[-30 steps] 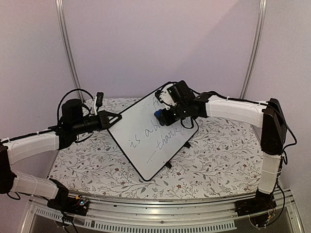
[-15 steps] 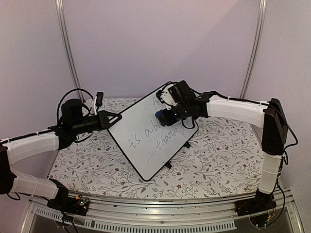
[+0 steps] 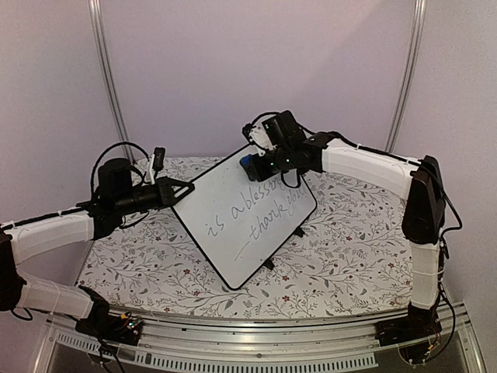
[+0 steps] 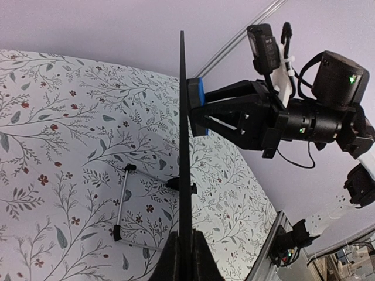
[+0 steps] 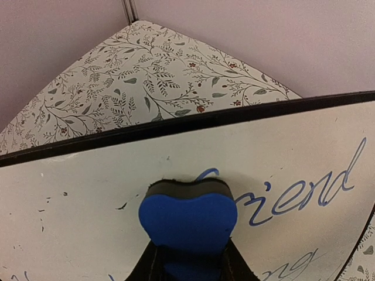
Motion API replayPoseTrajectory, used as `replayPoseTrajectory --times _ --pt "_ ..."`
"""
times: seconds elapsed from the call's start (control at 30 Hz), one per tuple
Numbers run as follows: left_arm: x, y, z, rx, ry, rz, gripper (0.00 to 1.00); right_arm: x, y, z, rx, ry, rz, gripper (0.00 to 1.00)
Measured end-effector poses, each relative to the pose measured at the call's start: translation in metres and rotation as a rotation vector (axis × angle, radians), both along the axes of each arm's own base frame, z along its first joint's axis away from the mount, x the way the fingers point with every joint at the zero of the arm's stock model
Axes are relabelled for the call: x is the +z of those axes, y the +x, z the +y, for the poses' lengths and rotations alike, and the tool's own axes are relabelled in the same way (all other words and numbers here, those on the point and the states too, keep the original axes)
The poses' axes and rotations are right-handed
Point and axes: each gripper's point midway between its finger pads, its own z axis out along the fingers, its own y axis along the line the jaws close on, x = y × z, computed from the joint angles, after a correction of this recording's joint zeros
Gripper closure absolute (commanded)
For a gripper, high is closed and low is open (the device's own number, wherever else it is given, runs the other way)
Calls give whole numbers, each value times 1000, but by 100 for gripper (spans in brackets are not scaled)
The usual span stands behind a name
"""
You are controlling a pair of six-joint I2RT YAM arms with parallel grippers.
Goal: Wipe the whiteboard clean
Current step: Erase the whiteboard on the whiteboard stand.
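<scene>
Right gripper [image 3: 250,163] slid eraser [image 5: 187,219] up whiteboard [image 3: 225,225].

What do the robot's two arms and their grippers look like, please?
The left arm and right arm have white link covers and black joints. The left gripper and right gripper are black, with tapering triangular fingers. Loose black cables loop around both wrists, and small green lights glow on the right wrist.

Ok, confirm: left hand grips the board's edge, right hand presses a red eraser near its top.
Not red: the right wrist view shows a blue eraser. Left hand grips the edge of the board, right hand presses the eraser near its top.
</scene>
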Motion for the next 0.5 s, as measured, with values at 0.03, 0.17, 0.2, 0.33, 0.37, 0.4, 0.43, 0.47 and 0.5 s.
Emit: replayPoseTrajectory --times 0.03,0.17,0.2,0.33,0.37,0.4,0.43,0.47,0.5 --pt "0 0 0 1 0 1 100 -1 0 0 1 -1 0 100" --pt "0 0 0 2 0 4 100 -4 0 0 1 0 1 100" --pt "-1 0 0 4 0 6 100 -6 0 0 1 1 0 100" --pt "-2 1 1 10 2 10 100 -21 -8 -9 -3 -15 23 100" --pt "-2 1 1 10 2 10 100 -24 -11 -12 -4 -20 29 100" --pt "-2 1 1 10 2 10 100 -28 -14 -15 -5 -26 36 100" --pt "-2 1 1 9 2 10 100 -32 -17 -18 -6 -33 45 100" --pt "-2 1 1 9 2 9 100 -36 -20 -21 -7 -39 52 100" --pt "-2 1 1 9 2 9 100 -38 -21 -22 -7 -42 57 100"
